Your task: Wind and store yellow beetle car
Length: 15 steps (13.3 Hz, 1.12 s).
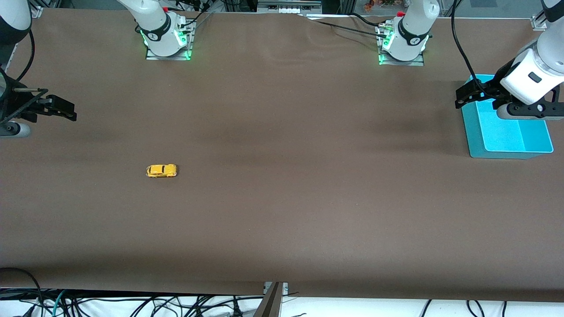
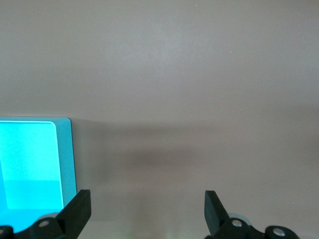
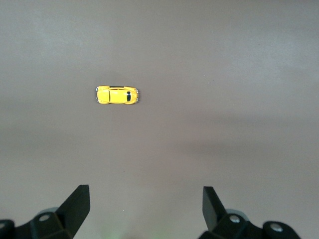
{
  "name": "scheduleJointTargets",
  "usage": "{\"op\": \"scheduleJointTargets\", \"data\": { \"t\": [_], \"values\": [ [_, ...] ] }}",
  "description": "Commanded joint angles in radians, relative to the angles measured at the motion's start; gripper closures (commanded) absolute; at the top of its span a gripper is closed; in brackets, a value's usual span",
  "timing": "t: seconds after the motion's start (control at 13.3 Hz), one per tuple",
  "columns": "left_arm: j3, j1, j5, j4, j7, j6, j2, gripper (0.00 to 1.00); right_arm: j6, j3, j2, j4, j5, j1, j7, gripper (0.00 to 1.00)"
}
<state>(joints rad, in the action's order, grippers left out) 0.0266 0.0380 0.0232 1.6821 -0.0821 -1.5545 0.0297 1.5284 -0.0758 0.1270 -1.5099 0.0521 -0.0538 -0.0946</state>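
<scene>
- The table (image 1: 282, 220) is covered in brown cloth, with dark cables hanging along the edge closest to the front camera.
- The yellow beetle car (image 1: 161, 171) sits on its wheels on the bare cloth toward the right arm's end of the table, lying lengthwise along the table. Nothing touches it. The right wrist view shows its dark windows; I cannot make out the wheels from there.
- The turquoise tray (image 1: 473, 132) lies farther from the front camera than the car, at the left arm's end of the table and well apart from the car. Its bright inner floor looks bare where it shows.
- The left gripper (image 1: 465, 94) hangs over the tray's corner that faces the middle of the table, its fingers (image 2: 77, 209) spread wide with nothing between them.
- The right gripper (image 1: 66, 110) hangs over the cloth at the right arm's end of the table, well apart from the car. Its fingers (image 3: 77, 204) are spread wide and hold nothing.
- Both arms' bases, lit green, stand along the table edge farthest from the front camera.
</scene>
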Motion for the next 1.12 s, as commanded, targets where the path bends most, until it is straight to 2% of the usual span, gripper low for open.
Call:
{"op": "scheduleJointTargets", "data": {
  "t": [0.0, 1.05],
  "values": [
    [0.000, -0.007, 0.008, -0.015, 0.025, 0.024, 0.006, 0.00, -0.016, 0.004, 0.003, 0.019, 0.000, 0.008, 0.012, 0.00],
    [-0.004, -0.020, 0.006, -0.015, 0.027, 0.034, 0.006, 0.00, -0.017, 0.005, 0.003, 0.019, -0.001, 0.003, 0.021, 0.00]
  ]
}}
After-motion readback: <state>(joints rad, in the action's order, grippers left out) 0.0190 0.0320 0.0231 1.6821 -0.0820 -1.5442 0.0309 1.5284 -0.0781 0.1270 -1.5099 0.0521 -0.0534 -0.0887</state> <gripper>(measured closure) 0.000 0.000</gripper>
